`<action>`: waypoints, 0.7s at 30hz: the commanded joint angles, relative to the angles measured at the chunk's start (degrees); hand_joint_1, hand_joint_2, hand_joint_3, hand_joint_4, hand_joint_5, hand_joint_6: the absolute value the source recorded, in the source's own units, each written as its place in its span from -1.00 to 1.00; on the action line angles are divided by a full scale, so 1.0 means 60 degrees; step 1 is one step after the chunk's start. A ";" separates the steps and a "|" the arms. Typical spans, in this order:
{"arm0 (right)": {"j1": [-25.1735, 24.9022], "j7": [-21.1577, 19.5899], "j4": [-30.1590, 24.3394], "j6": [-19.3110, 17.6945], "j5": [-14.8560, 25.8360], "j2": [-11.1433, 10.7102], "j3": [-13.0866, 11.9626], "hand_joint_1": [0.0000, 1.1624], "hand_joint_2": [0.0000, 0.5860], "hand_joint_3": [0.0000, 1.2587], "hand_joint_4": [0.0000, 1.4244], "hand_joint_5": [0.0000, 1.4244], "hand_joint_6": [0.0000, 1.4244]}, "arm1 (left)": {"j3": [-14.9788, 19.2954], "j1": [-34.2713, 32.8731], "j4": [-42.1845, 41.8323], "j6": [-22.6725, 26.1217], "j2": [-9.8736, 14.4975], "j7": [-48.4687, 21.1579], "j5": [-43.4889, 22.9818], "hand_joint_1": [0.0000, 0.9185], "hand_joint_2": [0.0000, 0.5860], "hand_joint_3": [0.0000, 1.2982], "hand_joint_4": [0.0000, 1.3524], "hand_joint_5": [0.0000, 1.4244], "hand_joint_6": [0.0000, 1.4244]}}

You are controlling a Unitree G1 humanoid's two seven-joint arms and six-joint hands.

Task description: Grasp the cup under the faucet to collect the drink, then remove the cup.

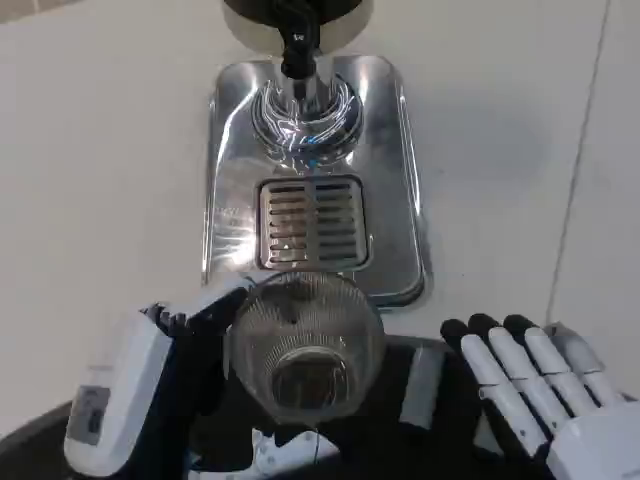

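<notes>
Looking down at the white table (pixel 100 150), the clear ribbed glass cup (pixel 305 345) sits near the bottom middle, and it's in the left hand (pixel 150 390), whose dark fingers (pixel 205 315) wrap around the cup's left side near the rim. You can see straight down into the cup through its wide mouth, with something darker showing at the base, though I honestly can't tell whether that's drink or just the dark surface underneath. The cup is at the front edge of the shiny rectangular steel drip tray (pixel 395 150), just in front of the slotted metal grate (pixel 312 222) set into the tray's middle, so it's well short of the faucet. The chrome faucet with its black spout (pixel 300 85) is up at the far end of the tray, coming off a dark round dispenser body (pixel 296 12) that's cut off by the top edge. Over on the lower right, the right hand (pixel 545 405) is released and holding nothing, fingers straight and lying side by side, pointing up and to the left, black tips near the tray's front right corner but not touching it. It's apart from the cup too, with a gap of dark surface between them.
</notes>
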 commanded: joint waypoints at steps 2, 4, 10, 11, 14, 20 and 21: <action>0.0112 0.0015 -0.0262 -0.0026 0.0171 0.0057 -0.0039 -0.97 1.00 -1.00 -1.00 -1.00 -1.00 | 0.0075 -0.0097 0.0071 -0.0102 0.0064 -0.0004 -0.0200 0.57 -0.70 0.87 0.91 0.93 1.00; 0.0022 0.0111 -0.0300 0.0009 0.0210 0.0059 -0.0039 -0.97 1.00 -1.00 -1.00 -1.00 -1.00 | 0.0078 -0.0115 0.0085 -0.0088 0.0064 -0.0020 -0.0217 0.57 -0.70 0.87 0.91 0.93 1.00; -0.0225 0.0387 -0.0361 0.0143 0.0348 0.0085 -0.0110 -0.97 1.00 -1.00 -1.00 -1.00 -1.00 | 0.0041 -0.0307 0.0164 0.0052 -0.0047 -0.0005 -0.0184 0.58 -0.70 0.87 0.91 0.93 1.00; -0.0257 0.0415 -0.0369 0.0172 0.0343 0.0111 -0.0114 -0.97 1.00 -1.00 -1.00 -1.00 -1.00 | 0.0036 -0.0380 0.0225 0.0092 -0.0082 0.0022 -0.0152 0.58 -0.70 0.87 0.91 0.93 1.00; -0.0368 0.0458 -0.0296 0.0405 0.0251 0.0316 -0.0134 -0.97 1.00 -1.00 -1.00 -1.00 -1.00 | 0.0015 -0.0850 0.0609 0.0351 -0.0295 0.0229 0.0022 0.58 -0.70 0.87 0.91 0.93 1.00; -0.0808 0.0841 -0.0290 0.0914 -0.0021 0.0610 0.0014 -0.97 1.00 -1.00 -1.00 -1.00 -1.00 | -0.0102 -0.2061 0.1664 0.0822 -0.0596 0.0632 0.0300 0.58 -0.70 0.87 0.91 0.93 1.00; -0.1016 0.1027 -0.0314 0.1020 -0.0079 0.0644 0.0061 -0.97 1.00 -1.00 -1.00 -1.00 -1.00 | -0.0110 -0.2432 0.2011 0.0958 -0.0626 0.0731 0.0334 0.58 -0.70 0.87 0.91 0.93 1.00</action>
